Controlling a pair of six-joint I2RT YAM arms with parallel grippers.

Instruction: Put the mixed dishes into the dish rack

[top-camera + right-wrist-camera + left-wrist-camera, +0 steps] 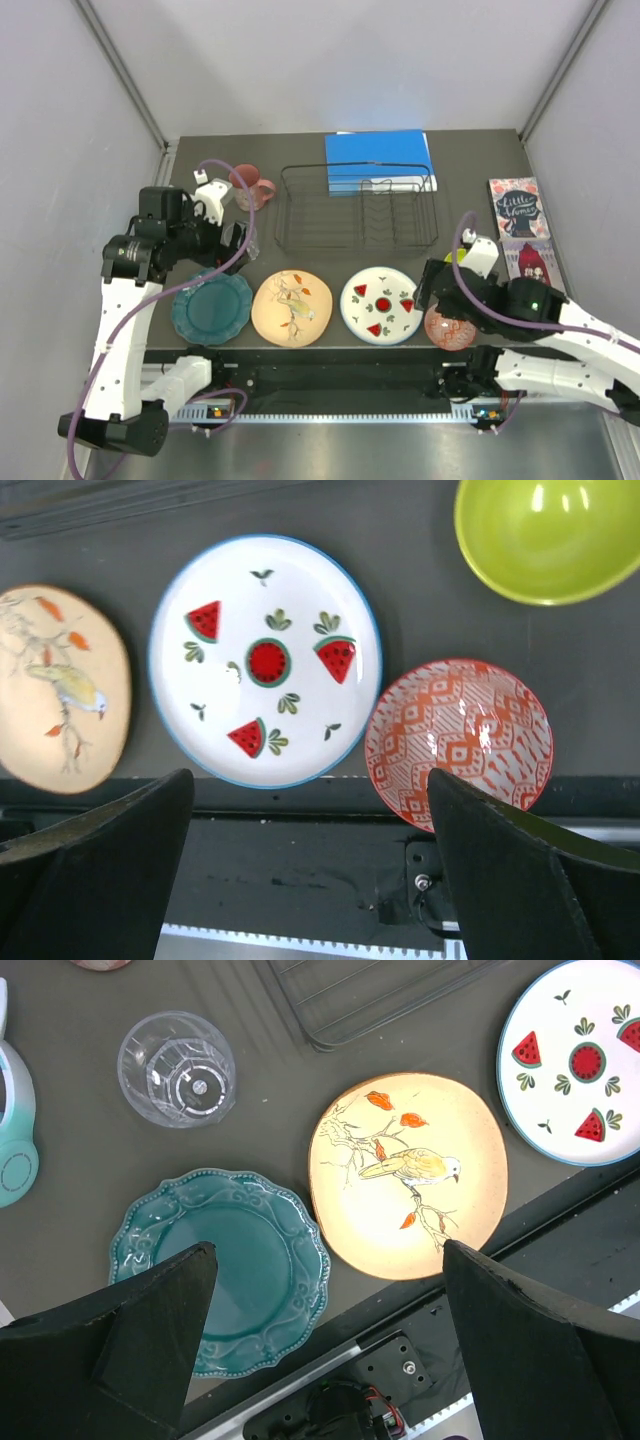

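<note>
The dish rack point(357, 207) sits upper centre in the top view, its long axis running left to right and its tines upright. A bare strip of table point(300, 262) lies below it. Under that, the teal scalloped plate point(211, 306), peach bird-pattern plate point(291, 307) and watermelon plate point(379, 304) lie flat in a row along the lower table edge. The left gripper point(328, 1255) hangs spread wide and empty above the first two. The right gripper point(310, 780), equally spread and empty, hangs above the watermelon plate and a red patterned bowl point(458, 742). The yellow-green bowl point(545, 535) faces up at upper right. The clear cup point(177, 1068) stands upright.
</note>
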